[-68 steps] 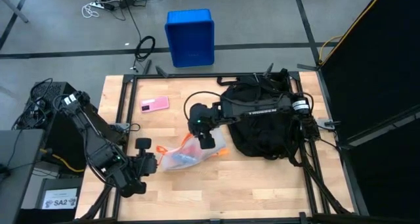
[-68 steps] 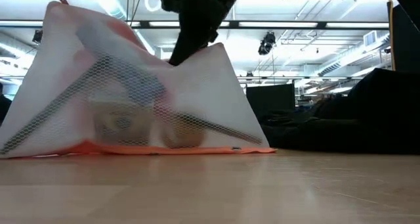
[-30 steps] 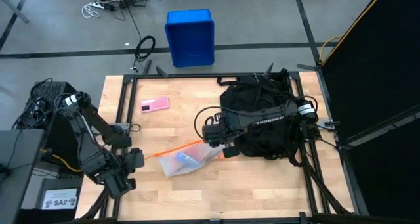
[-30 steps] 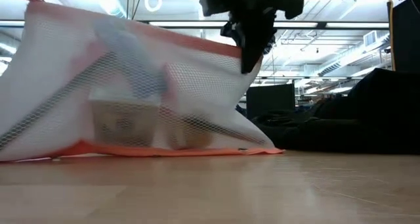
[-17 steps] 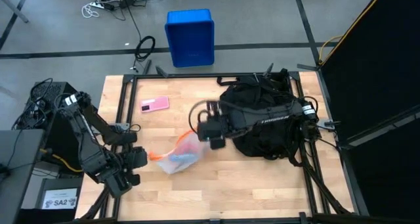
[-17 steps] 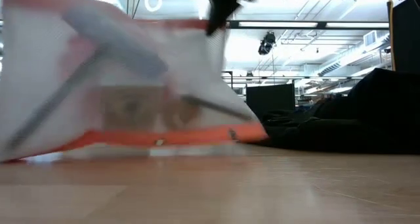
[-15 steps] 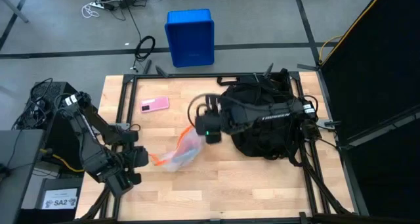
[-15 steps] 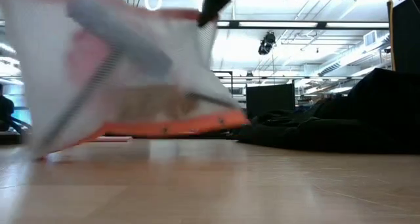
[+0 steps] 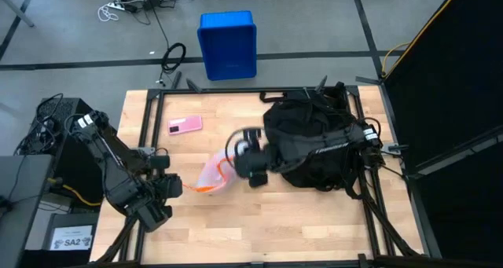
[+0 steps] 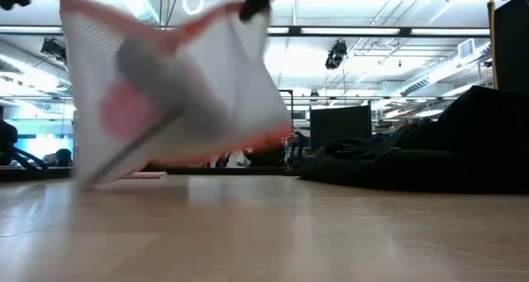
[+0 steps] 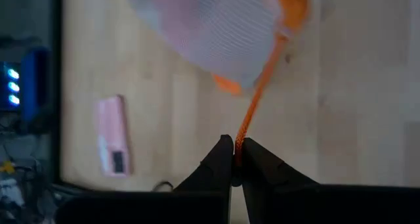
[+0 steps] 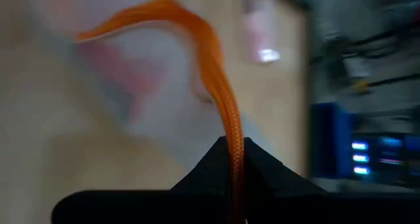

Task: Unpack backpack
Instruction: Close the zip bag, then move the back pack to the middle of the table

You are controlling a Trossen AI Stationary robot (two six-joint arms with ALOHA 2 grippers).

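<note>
Both wrist views: fingers on orange strap

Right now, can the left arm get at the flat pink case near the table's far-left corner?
Probably not yet. The left gripper is shut on the orange drawstring of the white mesh bag, which the right gripper also holds. The flat pink case lies uncovered on the wood; release first.

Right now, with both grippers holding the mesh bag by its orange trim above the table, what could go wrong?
1. The left gripper pinches only a thin orange cord; it could slip out, so the mesh bag would swing.
2. The right gripper also grips only narrow trim; the items inside the lifted bag may drop onto the table.
3. The swinging bag hangs close to the backpack and could snag on its straps.
</note>
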